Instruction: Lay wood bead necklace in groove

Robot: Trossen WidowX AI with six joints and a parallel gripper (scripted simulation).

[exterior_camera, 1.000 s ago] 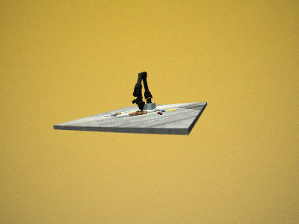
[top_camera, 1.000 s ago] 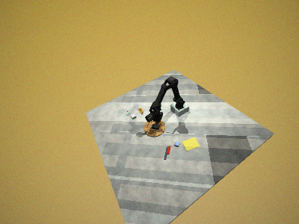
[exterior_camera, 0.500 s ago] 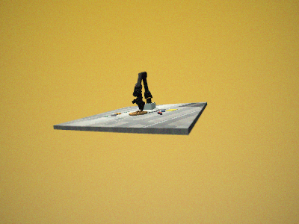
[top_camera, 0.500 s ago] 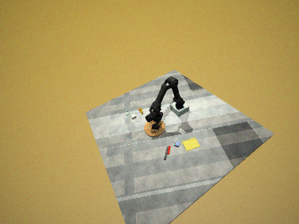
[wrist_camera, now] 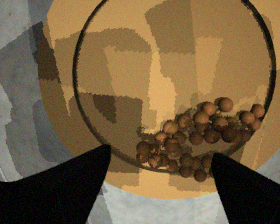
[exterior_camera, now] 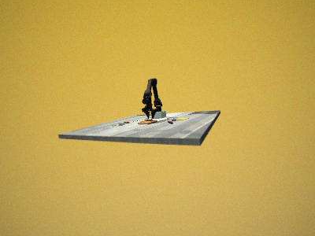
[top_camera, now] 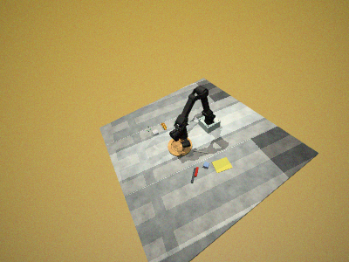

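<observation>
brown wood beads: limp, light, likely rolly; pinch one outer bead low, above the board. your pincer stands apart, gripping nothing.

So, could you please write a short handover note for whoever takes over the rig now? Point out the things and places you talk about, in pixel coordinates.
Gripper point(top_camera: 185, 141) point(exterior_camera: 150, 117) point(wrist_camera: 161, 155): open, just over the board's edge area, nothing held.
Bead necklace point(wrist_camera: 229, 134): bunched on the round board point(top_camera: 170, 151) point(exterior_camera: 140, 123) point(wrist_camera: 170, 187), at one side of the groove point(wrist_camera: 75, 70).
Done: necklace is on the board.
Left: spread the beads around the ring; most of the groove has none.
</observation>
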